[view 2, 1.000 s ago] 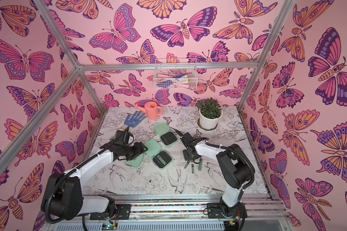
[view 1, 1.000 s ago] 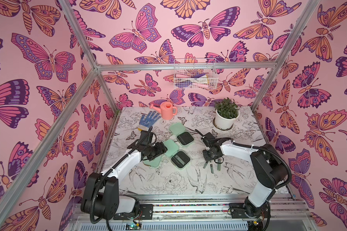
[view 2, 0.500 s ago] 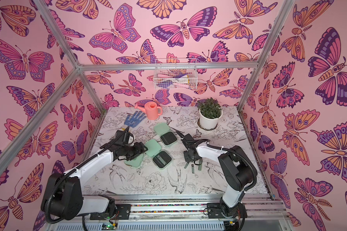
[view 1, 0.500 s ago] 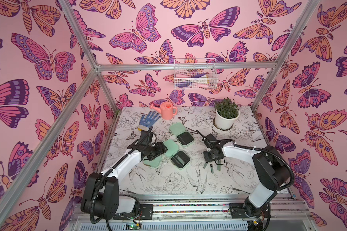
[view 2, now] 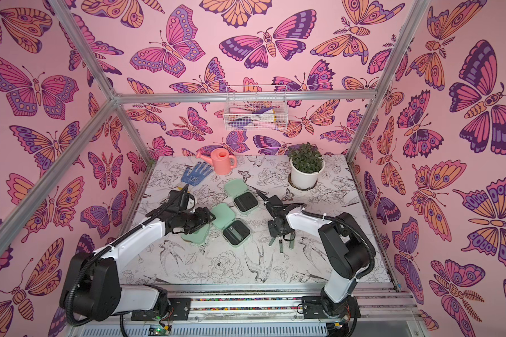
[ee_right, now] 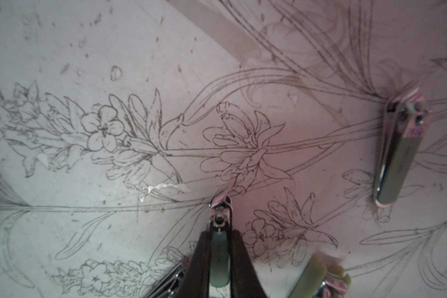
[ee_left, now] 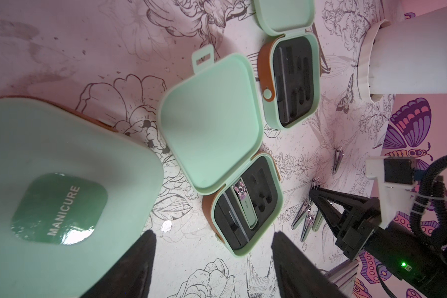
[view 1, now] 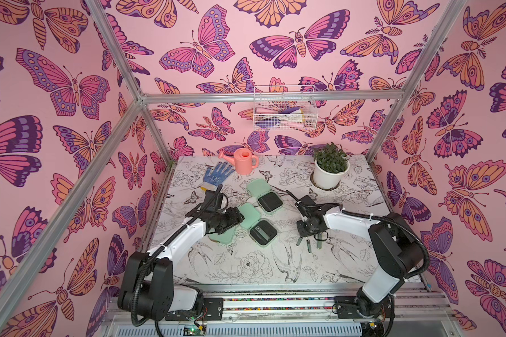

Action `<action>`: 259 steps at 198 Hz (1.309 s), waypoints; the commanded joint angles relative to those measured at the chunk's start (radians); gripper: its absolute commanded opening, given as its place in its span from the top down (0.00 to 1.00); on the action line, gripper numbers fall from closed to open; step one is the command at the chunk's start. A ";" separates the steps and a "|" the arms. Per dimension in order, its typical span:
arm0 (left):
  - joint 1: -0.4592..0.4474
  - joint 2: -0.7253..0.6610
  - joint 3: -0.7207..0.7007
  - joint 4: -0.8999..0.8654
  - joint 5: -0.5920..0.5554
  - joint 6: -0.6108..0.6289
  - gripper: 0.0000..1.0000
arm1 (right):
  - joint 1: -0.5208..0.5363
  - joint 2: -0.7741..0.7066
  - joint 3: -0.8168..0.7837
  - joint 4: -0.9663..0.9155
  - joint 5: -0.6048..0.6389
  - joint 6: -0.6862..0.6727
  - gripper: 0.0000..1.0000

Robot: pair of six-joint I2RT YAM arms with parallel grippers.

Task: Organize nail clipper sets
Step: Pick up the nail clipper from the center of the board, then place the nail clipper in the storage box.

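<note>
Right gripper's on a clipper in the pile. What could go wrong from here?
1. The right gripper pinches the nail clipper by its narrow sides; it may slip or pivot on lifting.
2. Neighbouring clippers lie right beside the fingers and could get dragged along.
3. The open case has tight tray slots; a tilted clipper may not seat.

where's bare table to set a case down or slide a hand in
Widest bare stretch: the table's front strip, between the near open case and the front rail. Also free: the right side, between the potted plant and right arm. Crowded: the three cases mid-table, and the loose clippers around the right gripper, shut on a nail clipper.
</note>
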 commanded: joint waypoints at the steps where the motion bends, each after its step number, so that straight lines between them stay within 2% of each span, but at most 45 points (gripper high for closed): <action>1: 0.006 -0.002 -0.022 0.009 0.011 -0.006 0.27 | -0.004 -0.017 0.029 -0.062 -0.010 -0.034 0.93; 42: 0.006 -0.014 -0.030 0.009 0.013 -0.008 0.27 | 0.003 -0.069 0.099 -0.115 -0.013 -0.108 0.93; 83: 0.006 -0.020 -0.037 0.007 0.014 -0.017 0.27 | 0.083 -0.079 0.203 -0.159 -0.032 -0.206 0.93; 135: 0.007 -0.025 -0.054 -0.003 -0.016 -0.021 0.27 | 0.222 0.077 0.367 -0.169 -0.057 -0.304 0.94; 194: 0.009 -0.044 -0.052 -0.037 -0.037 -0.013 0.28 | 0.255 0.206 0.464 -0.150 -0.122 -0.349 0.94; 259: 0.016 -0.065 -0.039 -0.069 -0.052 0.003 0.28 | 0.282 0.267 0.493 -0.137 -0.124 -0.372 0.94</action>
